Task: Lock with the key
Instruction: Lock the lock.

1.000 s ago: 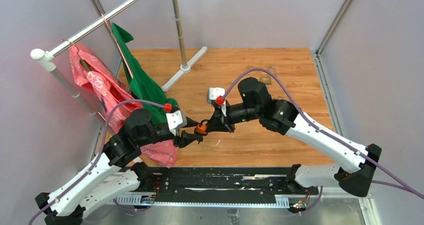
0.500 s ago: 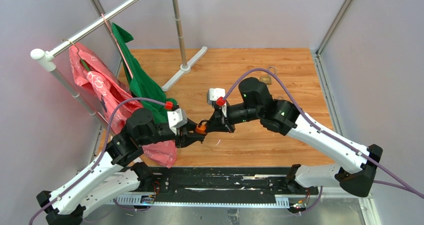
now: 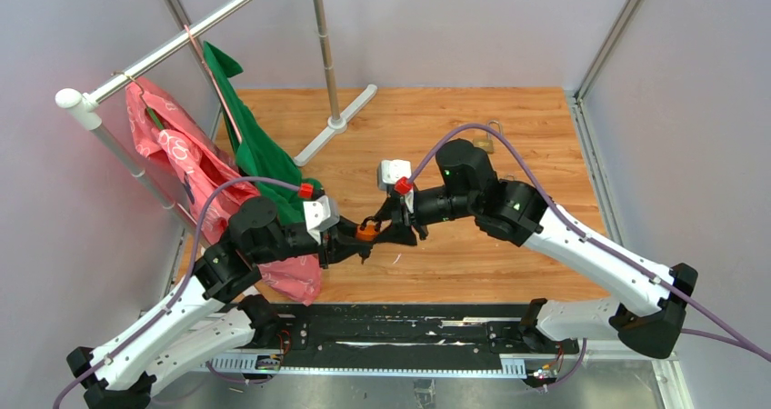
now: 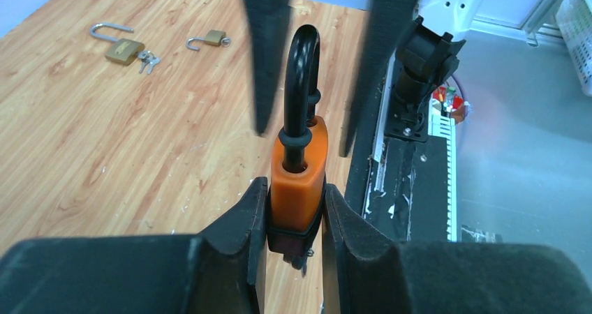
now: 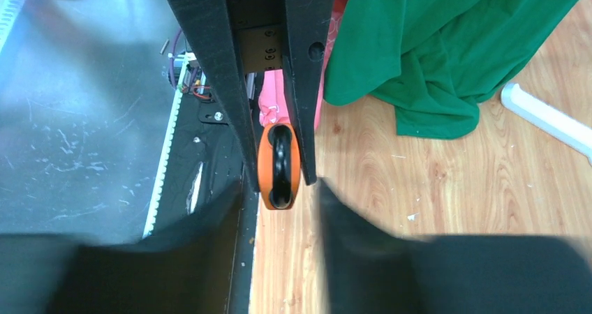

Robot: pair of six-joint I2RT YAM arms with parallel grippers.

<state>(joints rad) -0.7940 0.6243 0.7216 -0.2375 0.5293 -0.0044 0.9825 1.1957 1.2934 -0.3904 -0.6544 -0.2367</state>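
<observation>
So far, our left gripper (image 4: 294, 204) is clamping the orange body of the padlock (image 4: 300, 167), holding it in the air between the arms, above the near part of the table (image 3: 509, 136). Its long axis is lying roughly level, left to right, with the black shackle pointing at the right arm. Our right gripper (image 5: 280, 192) is straddling that shackle with fingers apart, so we are judging the lock presented but not yet locked, and we cannot tell whether a key is in.
</observation>
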